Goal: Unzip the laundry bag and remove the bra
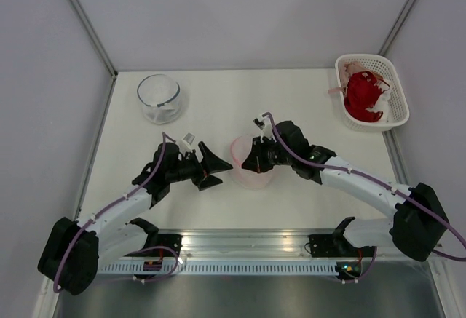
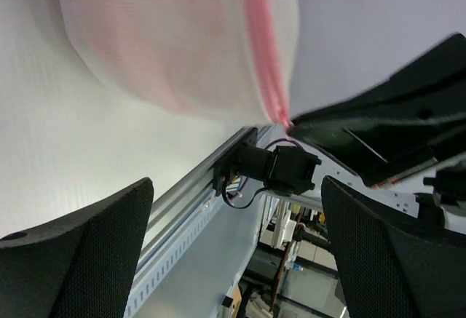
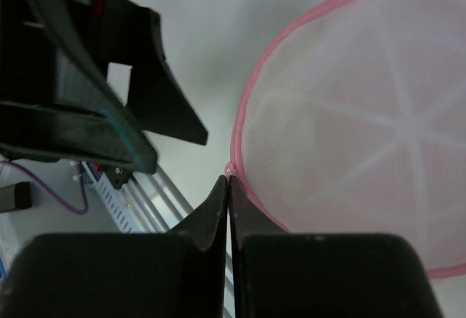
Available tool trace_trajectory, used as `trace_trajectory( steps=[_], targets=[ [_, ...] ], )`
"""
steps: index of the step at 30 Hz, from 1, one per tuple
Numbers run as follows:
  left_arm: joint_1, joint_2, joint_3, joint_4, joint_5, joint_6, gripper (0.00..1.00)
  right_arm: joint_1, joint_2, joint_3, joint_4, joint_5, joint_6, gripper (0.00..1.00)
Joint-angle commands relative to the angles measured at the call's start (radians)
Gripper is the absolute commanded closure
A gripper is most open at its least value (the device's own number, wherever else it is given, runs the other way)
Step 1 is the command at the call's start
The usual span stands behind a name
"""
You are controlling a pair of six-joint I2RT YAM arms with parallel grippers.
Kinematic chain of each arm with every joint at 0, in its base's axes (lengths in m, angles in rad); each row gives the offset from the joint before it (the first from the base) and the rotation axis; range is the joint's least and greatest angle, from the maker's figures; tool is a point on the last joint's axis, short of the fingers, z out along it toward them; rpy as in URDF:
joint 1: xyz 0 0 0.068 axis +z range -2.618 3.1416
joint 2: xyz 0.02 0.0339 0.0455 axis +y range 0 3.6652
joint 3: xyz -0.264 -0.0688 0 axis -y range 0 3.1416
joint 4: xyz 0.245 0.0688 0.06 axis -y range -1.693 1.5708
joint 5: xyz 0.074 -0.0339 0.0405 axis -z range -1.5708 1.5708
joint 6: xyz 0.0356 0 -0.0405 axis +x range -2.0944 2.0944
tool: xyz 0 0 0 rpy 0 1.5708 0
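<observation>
Right claw (image 3: 229, 187) pinches the pink rim of the round white-mesh laundry bag (image 3: 349, 114); left claw (image 2: 237, 187) gapes to its left, so a pull may drag it unopened.

White shells and black joints clad the left arm (image 1: 115, 215) and right arm (image 1: 364, 185). Purple cables (image 1: 154, 167) run along both. The fingers (image 2: 87, 252) are black and finely textured.

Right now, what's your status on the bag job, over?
Left gripper jaws open, beside laundry bag. Right gripper jaws shut on its pink rim. Bag looks zipped, empty. Nothing in the way.
</observation>
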Motion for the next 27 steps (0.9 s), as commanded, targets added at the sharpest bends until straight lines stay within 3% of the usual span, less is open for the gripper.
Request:
trace_trajectory(
  steps=[1, 10, 15, 27],
  targets=[
    [-0.011, 0.052, 0.038, 0.021, -0.076, -0.064, 0.00, 0.025, 0.014, 0.003, 0.097, -0.104, 0.023, 1.00],
    [-0.011, 0.197, 0.110, 0.153, -0.107, -0.107, 0.00, 0.072, 0.023, 0.001, 0.062, -0.038, 0.009, 1.00],
    [-0.011, 0.206, 0.185, 0.139, -0.150, -0.089, 0.00, 0.075, 0.022, -0.002, 0.027, -0.006, -0.012, 1.00],
    [-0.036, 0.477, 0.349, 0.155, -0.002, -0.019, 0.00, 0.079, 0.020, 0.010, -0.018, 0.029, -0.030, 1.00]
  ],
)
